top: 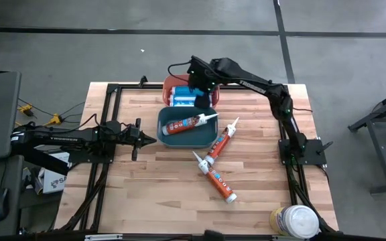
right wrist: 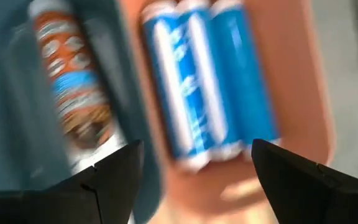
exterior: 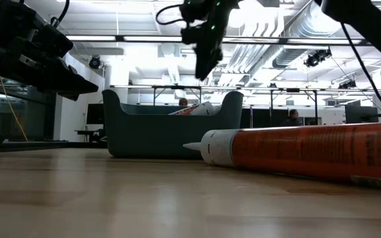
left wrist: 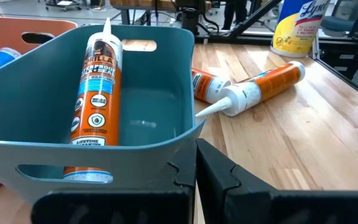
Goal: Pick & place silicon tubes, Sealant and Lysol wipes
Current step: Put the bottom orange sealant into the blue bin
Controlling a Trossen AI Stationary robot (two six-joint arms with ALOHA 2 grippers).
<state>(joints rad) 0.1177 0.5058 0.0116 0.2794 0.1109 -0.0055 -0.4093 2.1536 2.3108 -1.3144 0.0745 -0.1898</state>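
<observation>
"Lysol" reads on the yellow canister [left wrist: 298, 26], its top cut off; right tool [right wrist: 194, 165] gapes wide, empty, over blurred blue cartridges [right wrist: 207, 81].

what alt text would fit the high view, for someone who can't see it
Seen from above, the right gripper hangs open over a red bin of blue cartridges, beside a teal bin holding one orange tube. Two more tubes lie on the table.

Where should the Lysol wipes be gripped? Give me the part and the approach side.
Probably the round body of the Lysol wipes, below the white lid, coming in level from the table's middle. It stands upright at the table corner and is wide, so open fully.
</observation>
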